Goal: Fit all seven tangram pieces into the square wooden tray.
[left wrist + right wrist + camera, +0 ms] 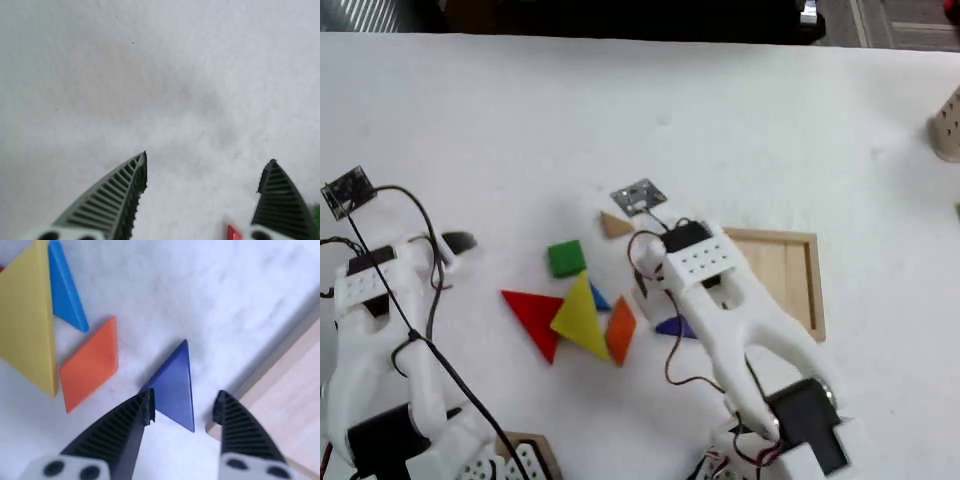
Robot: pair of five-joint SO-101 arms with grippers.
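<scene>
Right claw (184, 402): open, gripping nothing, jaws either side of the dark blue triangle (175, 385).
Left claw (207, 160): wide open, holding nothing, over the white surface (770, 130).
Wooden tray (817, 290): just beside the dark blue triangle.
Yellow triangle (582, 318), red triangle (532, 315), green square (566, 257): outside the tray.

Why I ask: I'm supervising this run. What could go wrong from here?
1. The open right gripper straddles the dark blue triangle right beside the tray; one finger could catch the rim and shove the tray.
2. The triangle lies flat, so closing might squeeze it out sideways.
</scene>
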